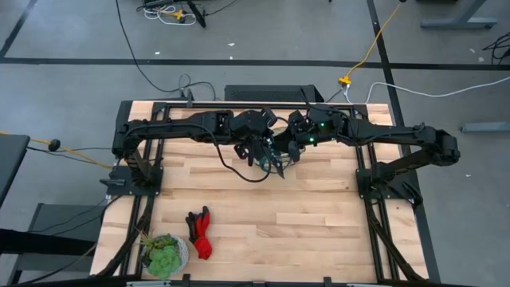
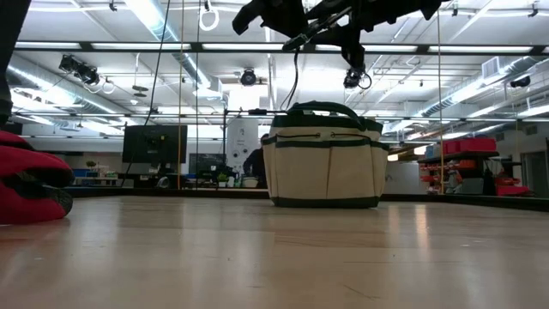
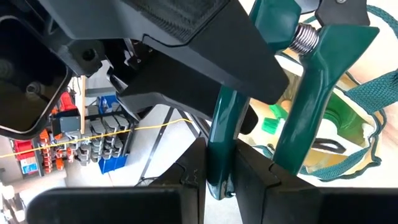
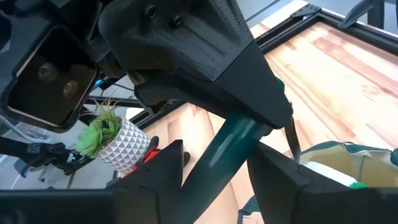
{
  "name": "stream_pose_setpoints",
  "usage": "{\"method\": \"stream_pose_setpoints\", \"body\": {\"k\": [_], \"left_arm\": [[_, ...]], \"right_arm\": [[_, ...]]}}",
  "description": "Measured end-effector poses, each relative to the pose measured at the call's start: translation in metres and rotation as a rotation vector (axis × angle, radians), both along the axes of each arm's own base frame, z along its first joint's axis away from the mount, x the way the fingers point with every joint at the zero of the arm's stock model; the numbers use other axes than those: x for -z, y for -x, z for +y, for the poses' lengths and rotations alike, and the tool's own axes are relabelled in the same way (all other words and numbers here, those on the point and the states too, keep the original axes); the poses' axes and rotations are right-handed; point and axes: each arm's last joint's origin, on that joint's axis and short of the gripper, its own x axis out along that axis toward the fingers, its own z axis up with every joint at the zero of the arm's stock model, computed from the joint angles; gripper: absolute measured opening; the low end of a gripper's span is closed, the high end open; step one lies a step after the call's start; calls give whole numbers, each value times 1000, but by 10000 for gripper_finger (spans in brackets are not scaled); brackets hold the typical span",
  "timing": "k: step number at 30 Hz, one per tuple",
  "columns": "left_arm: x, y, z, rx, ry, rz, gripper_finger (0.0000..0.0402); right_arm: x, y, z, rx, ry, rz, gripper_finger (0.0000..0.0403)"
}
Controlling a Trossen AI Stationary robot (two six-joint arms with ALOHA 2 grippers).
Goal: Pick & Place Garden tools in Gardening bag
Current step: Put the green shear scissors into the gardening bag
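The green-handled pruning shears (image 3: 314, 93) hang in the air over the open tan gardening bag (image 3: 351, 140), which stands at the table's far middle (image 2: 323, 154). My left gripper (image 3: 221, 182) is shut on one handle. My right gripper (image 4: 217, 175) meets it from the other side, its open fingers on either side of the same green handle (image 4: 227, 155). A green piece (image 3: 272, 124) lies inside the bag. The red-and-black gloves (image 1: 199, 233) lie flat on the table near its front left. My left gripper pinches one green handle of the shears near its free end (image 3: 219, 163) between its two fingers, which lie across it. The shears are lifted clear above the bag; the second handle (image 3: 311, 106) and the spring (image 3: 303, 37) stand free beside it. My right gripper's fingers (image 4: 273, 177) flank that handle; I cannot tell whether they touch it.
A leafy plant in a pale patterned pot (image 1: 163, 253) stands at the table's front left corner, next to the gloves. The black frame rails (image 1: 143, 175) run along both sides. Bare wood lies in the front middle and right (image 1: 319, 231).
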Motion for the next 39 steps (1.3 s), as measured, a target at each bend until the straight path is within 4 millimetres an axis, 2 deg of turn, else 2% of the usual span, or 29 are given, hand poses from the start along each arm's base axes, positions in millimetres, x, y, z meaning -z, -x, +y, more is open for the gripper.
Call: {"method": "stream_pose_setpoints", "body": {"k": [12, 21, 39], "left_arm": [[0, 0, -1, 6, -10, 10, 67], [0, 1, -1, 7, -10, 10, 63], [0, 1, -1, 10, -3, 6, 79]], "right_arm": [[1, 0, 0, 5, -12, 15, 114], [2, 1, -1, 11, 19, 19, 90], [3, 1, -1, 0, 51, 28, 63]]}}
